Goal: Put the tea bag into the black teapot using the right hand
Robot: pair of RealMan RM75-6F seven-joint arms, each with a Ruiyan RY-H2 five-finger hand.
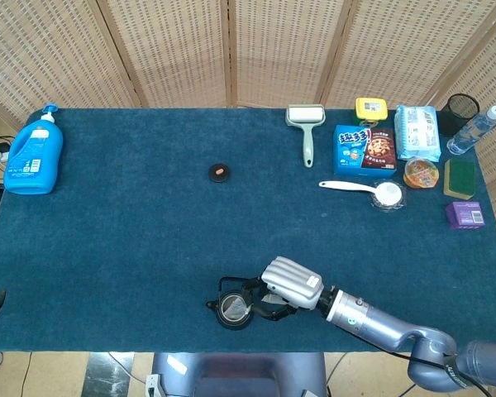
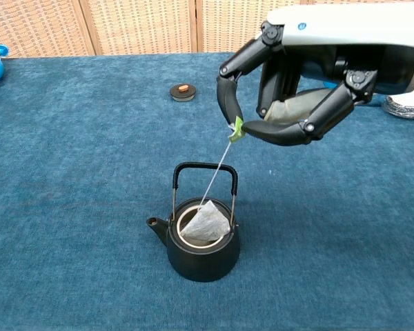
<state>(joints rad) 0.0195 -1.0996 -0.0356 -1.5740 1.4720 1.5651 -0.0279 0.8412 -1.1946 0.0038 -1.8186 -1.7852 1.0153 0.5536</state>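
The black teapot [image 2: 201, 249] [image 1: 232, 309] stands upright and lidless near the table's front edge, handle up. A pale tea bag [image 2: 207, 225] lies across its open mouth, partly inside. Its string runs up to a green tag [image 2: 237, 129] that my right hand [image 2: 310, 89] [image 1: 289, 285] pinches between thumb and a finger, just above and right of the pot. In the head view the tea bag shows as a small pale patch. My left hand's fingers appear at the left edge of the head view.
The teapot's lid [image 1: 220, 172] [image 2: 183, 91] lies at mid-table. A blue bottle [image 1: 33, 154] stands far left. At the back right sit a lint roller [image 1: 305, 128], a cookie box [image 1: 364, 149], a white spoon [image 1: 368, 190] and other packets.
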